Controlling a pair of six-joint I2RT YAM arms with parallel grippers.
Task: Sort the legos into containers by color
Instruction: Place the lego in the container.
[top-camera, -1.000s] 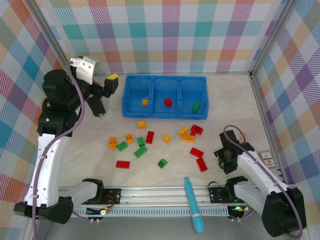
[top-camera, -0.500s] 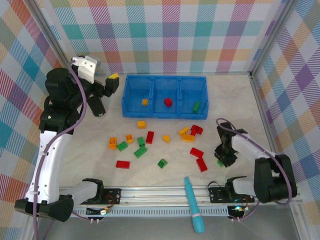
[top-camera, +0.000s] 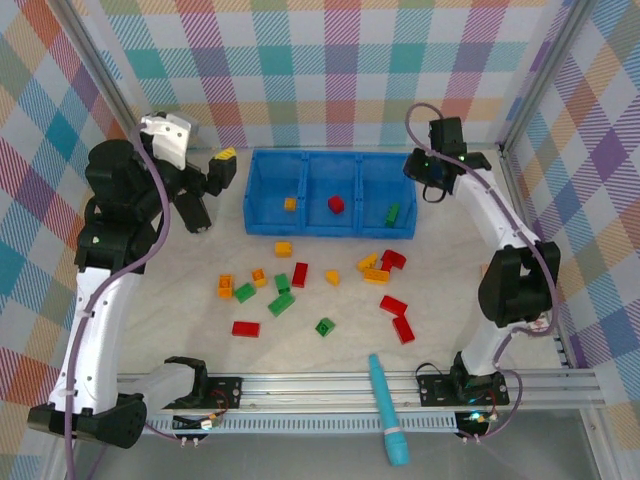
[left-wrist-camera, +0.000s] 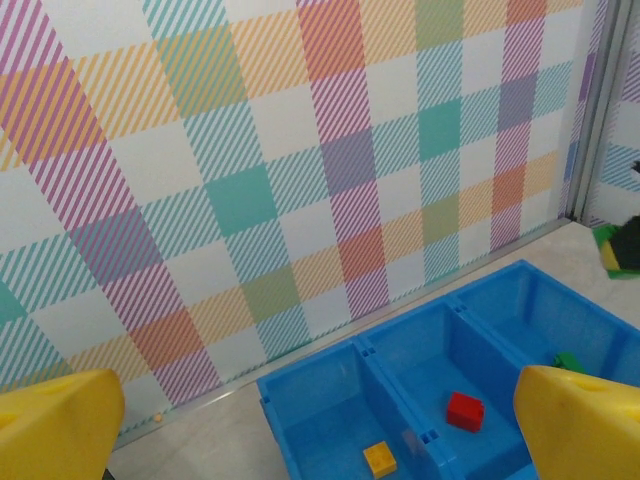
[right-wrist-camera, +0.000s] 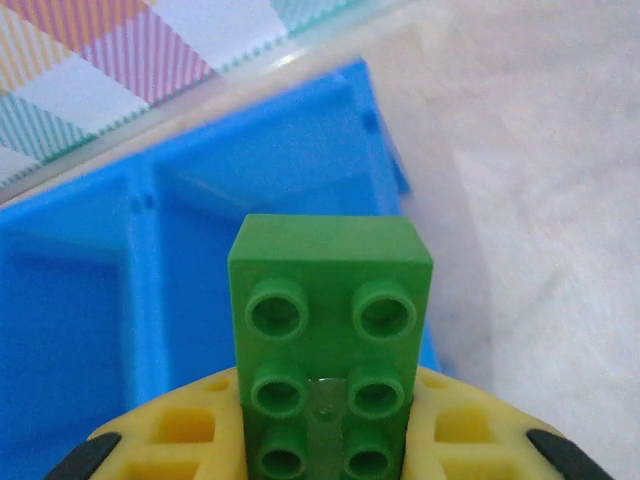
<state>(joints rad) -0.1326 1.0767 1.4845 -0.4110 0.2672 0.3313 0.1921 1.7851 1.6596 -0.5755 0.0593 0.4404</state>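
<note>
The right tool (top-camera: 432, 182) was clenched on a green brick (right-wrist-camera: 330, 300) and hung at the tray's (top-camera: 330, 232) far right corner, just outside the rim. In the top view the right bin (top-camera: 375, 190) lay at about 8 o'clock from that tool, close by, so the drop looked to turn on a short shift that way, over the wall. The wrist view agreed: blue wall and bin floor spread from 9 to 12 o'clock beyond the brick, with bare desk (top-camera: 440, 290) at 3 o'clock. The brick's long axis ran along the tool's reach, toward 12 o'clock. It was two studs wide, with three rows showing, studs facing the camera and its near end sunk between the yellow pads (right-wrist-camera: 180, 430). It was a clean, glossy green with square edges. The right bin already held a green piece (top-camera: 392, 212); the middle bin (top-camera: 322, 185) held a red one (top-camera: 336, 204) and the left bin (top-camera: 270, 185) an orange one (top-camera: 290, 203), so green seemed to belong on the right. The left tool (top-camera: 213, 188) was released and empty, at 9 o'clock of the tray, well apart from the right bin; the right arm was plainly the nearer. More bricks (top-camera: 281, 304) lay loose on the desk at 6 o'clock of the tray.
</note>
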